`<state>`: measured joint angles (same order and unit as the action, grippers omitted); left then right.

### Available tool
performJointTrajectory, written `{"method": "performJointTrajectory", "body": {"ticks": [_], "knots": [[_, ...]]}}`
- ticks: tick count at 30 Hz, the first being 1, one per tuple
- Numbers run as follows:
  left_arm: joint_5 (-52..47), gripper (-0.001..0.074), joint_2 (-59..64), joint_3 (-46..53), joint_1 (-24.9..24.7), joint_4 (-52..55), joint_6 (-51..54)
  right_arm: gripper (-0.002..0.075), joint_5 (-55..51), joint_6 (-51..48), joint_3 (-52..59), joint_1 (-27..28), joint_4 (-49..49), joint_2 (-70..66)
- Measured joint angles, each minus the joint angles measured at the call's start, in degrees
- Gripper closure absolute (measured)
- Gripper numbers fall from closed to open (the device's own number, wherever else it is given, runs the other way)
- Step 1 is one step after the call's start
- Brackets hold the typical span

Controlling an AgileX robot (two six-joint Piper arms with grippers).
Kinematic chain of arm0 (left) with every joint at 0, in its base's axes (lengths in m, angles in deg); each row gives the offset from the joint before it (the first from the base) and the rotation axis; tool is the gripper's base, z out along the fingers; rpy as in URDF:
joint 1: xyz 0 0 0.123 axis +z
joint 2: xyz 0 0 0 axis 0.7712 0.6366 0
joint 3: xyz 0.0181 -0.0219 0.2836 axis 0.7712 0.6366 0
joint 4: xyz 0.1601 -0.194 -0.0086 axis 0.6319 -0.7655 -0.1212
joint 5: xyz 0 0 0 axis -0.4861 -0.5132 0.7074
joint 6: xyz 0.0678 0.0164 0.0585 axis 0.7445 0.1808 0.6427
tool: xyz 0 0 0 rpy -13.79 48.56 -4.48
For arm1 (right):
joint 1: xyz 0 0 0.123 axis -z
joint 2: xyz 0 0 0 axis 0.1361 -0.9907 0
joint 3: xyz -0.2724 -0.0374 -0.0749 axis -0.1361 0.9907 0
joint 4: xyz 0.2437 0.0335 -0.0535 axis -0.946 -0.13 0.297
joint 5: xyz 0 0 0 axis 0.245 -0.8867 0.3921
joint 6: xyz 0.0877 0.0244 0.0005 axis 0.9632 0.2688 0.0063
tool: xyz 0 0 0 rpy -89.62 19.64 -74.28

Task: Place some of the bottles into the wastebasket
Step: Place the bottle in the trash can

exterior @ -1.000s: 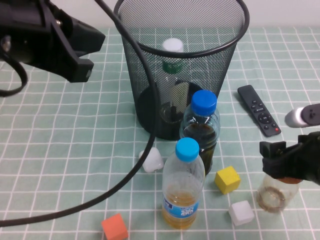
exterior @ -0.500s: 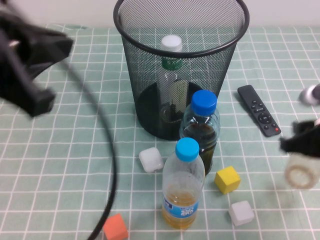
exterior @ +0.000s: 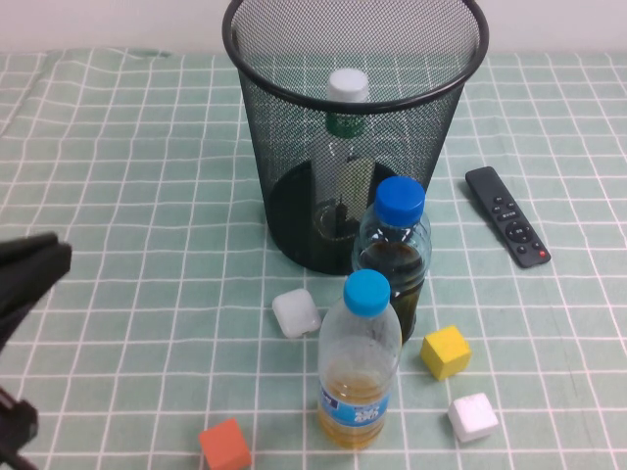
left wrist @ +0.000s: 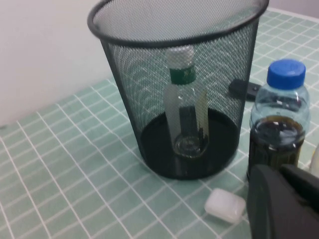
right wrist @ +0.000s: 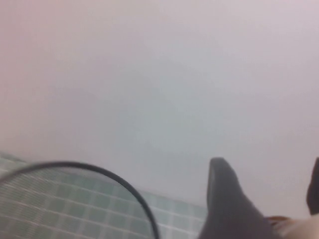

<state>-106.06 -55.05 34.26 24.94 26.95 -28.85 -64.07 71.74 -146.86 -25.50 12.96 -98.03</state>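
The black wire-mesh wastebasket (exterior: 284, 127) stands at the back centre of the table. The white-capped bottle with the green neck label (exterior: 345, 147) stands upright inside it, and both show in the left wrist view, wastebasket (left wrist: 124, 74) and bottle (left wrist: 187, 114). My left gripper (exterior: 29, 274) is low at the left edge, empty, its fingers together (left wrist: 291, 199). My right gripper (right wrist: 266, 172) is out of the high view. It is raised above the wastebasket rim (right wrist: 65, 164) and shut on the squat brown-tinted bottle (right wrist: 294, 229), of which only a beige and brown edge shows.
Two blue-capped bottles, one (exterior: 392, 255) and the other (exterior: 360, 362), stand in front of the wastebasket. A black remote (exterior: 506, 215) lies to the right. A white cube (exterior: 296, 313), a yellow cube (exterior: 446, 352), a second white cube (exterior: 473, 417) and an orange cube (exterior: 224, 446) lie on the checked cloth.
My left arm has pulled back from the upper left to the lower left edge. My right gripper has lifted the brown bottle off the table and out of the high view.
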Motion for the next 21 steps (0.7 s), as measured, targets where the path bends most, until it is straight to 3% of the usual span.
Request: {"method": "performJointTrajectory", "body": {"ticks": [5,10,21], "knots": [[0.0,0.0738,-1.76,3.34,0.0,0.0,-1.14,0.0439,0.64,-14.92,-18.93,0.0,-21.63,-14.27],[0.16,0.0738,-1.76,4.9,0.0,0.0,-1.36,0.0439,0.04,-23.23,-27.09,0.0,-38.52,-27.5],[1.36,0.0738,-1.76,6.95,0.0,0.0,-1.41,0.0415,-0.82,-25.47,-27.82,0.0,-47.97,-37.74]]}}
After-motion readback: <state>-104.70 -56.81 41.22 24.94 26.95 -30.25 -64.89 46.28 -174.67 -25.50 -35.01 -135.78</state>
